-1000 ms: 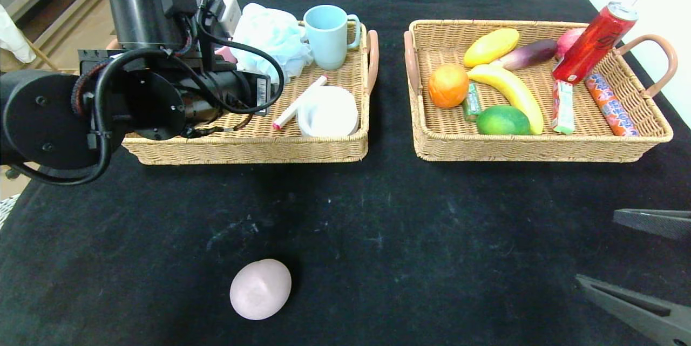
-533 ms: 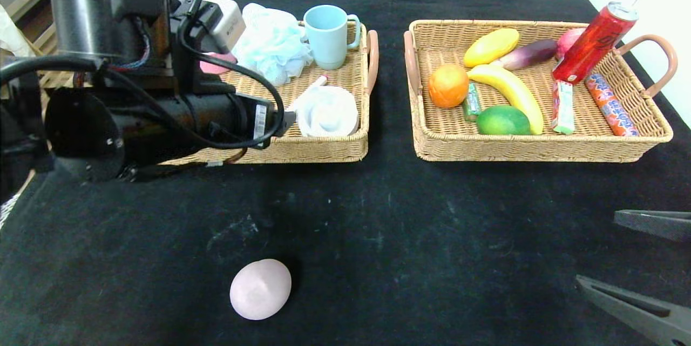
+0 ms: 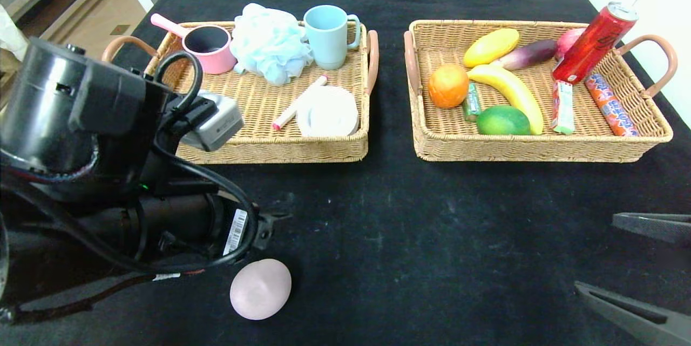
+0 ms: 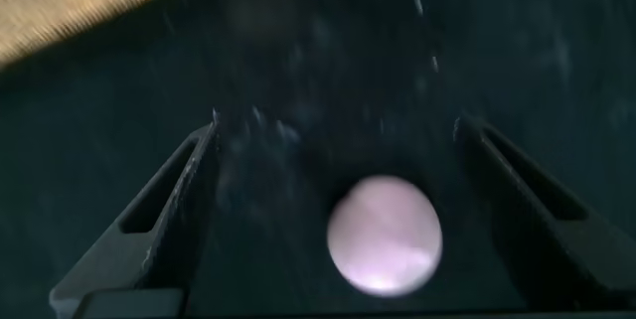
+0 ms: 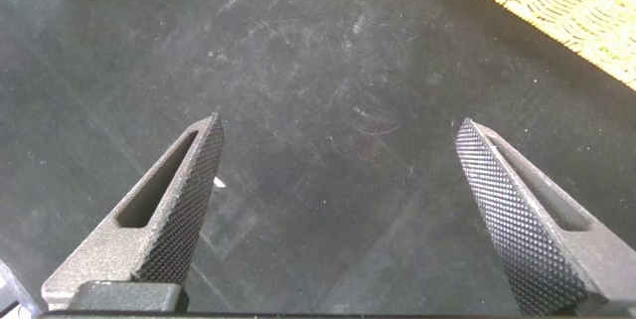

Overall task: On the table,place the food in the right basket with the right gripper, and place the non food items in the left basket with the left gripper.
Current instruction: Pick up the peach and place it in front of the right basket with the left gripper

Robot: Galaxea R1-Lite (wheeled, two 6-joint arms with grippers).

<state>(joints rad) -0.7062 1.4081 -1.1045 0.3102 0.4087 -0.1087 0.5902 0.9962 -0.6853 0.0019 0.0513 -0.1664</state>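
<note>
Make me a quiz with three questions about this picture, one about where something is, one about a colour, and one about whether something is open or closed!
1. Where is the pale pink egg-shaped lump?
A. in the left basket
B. on the table
C. in the right basket

2. What colour is the mug in the left basket?
A. light blue
B. red
C. yellow

3. How are the fingers of the left tool?
A. shut tight
B. closed on the marker
C. spread open

Answers:
1. B, it lies on the black table, outside both baskets.
2. A, it stands beside the pale puff, plainly light blue.
3. C, the left wrist view shows both fingers wide apart, with the lump between them below.
</note>
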